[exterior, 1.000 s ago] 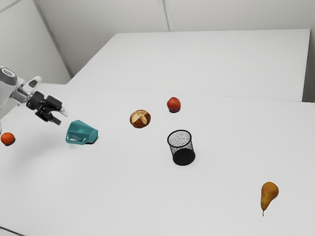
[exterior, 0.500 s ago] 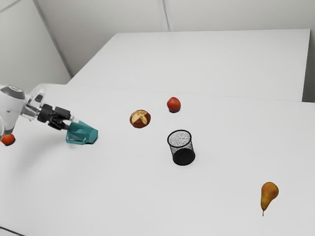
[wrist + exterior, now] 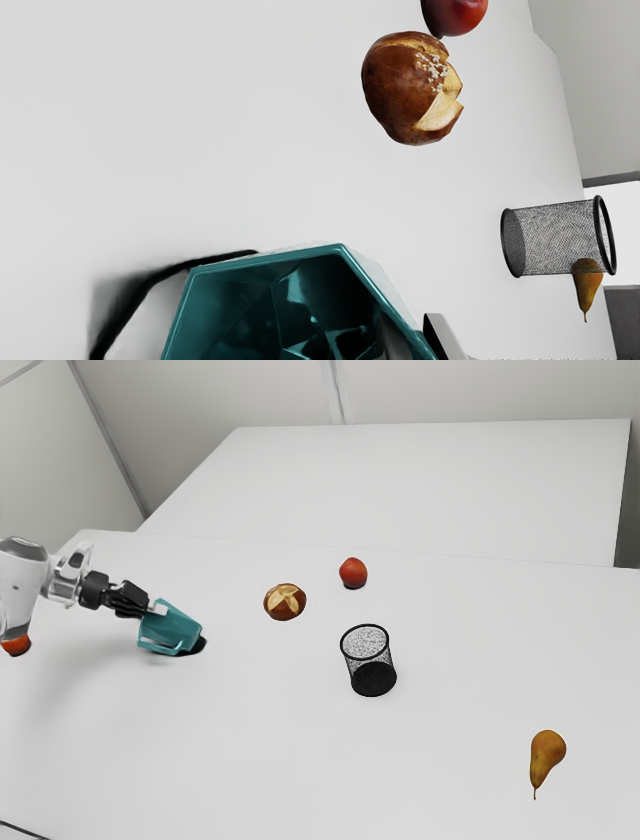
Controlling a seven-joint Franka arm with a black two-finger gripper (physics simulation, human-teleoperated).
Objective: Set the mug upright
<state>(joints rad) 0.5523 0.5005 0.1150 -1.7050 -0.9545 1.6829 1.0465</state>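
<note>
Slantwise, the hand [image 3: 153,610] points downward, pinching the tilted mug [image 3: 172,629] by its rim.

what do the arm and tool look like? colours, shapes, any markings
Arm: white, rounded housing with a grey cap, then a narrower white-and-grey section. Tool: black, blocky body with two fingers. Fingertip: pale grey, narrow, black on its inner side. Can't make out any markings.
</note>
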